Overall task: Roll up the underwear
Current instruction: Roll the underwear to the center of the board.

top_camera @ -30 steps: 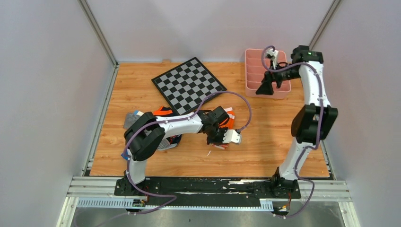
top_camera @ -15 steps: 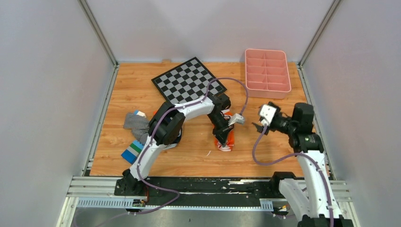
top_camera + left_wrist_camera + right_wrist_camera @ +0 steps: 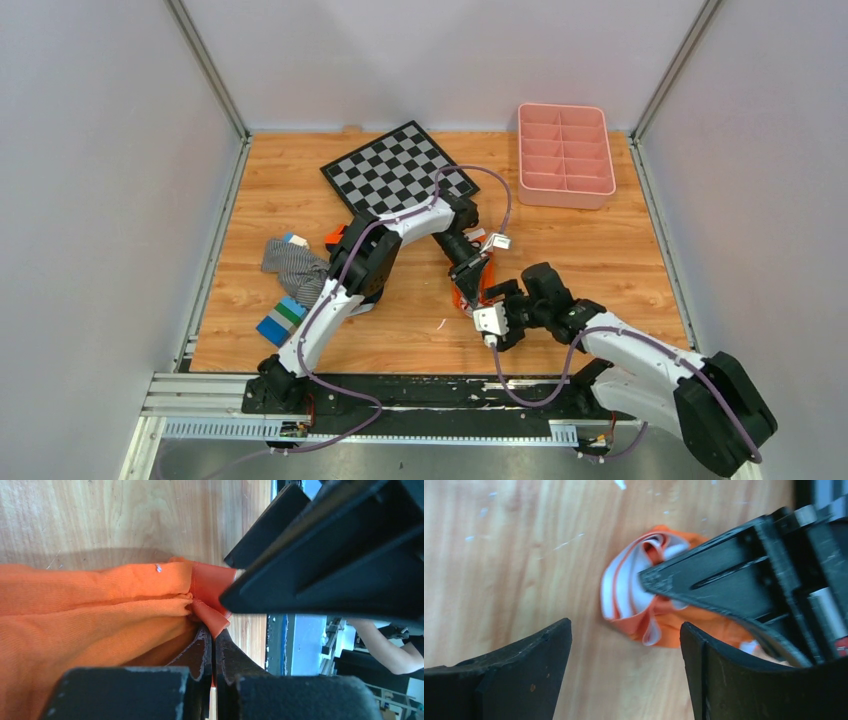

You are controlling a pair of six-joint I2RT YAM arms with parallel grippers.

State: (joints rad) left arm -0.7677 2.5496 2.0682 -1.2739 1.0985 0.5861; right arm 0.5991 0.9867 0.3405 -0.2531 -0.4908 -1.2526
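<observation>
The underwear (image 3: 464,297) is a bunched orange bundle with white trim bands, lying on the wood at mid-table. In the right wrist view the underwear (image 3: 639,602) shows its looped white bands. My left gripper (image 3: 470,283) comes down onto it from behind and is shut on an orange fold; in the left wrist view the left gripper (image 3: 213,630) pinches the underwear (image 3: 100,610) at its corner. My right gripper (image 3: 493,302) hovers close on the near right side, open, and in its own view the right gripper (image 3: 624,650) holds nothing between its fingers (image 3: 524,675).
A chessboard (image 3: 398,177) lies at the back centre and a pink compartment tray (image 3: 565,160) at the back right. A grey striped garment (image 3: 292,262) and other folded clothes (image 3: 280,320) sit at the left, partly under the left arm.
The right arm swung from the pink tray down to the front, beside the underwear. The left gripper kept its hold and turned, bunching the underwear.
</observation>
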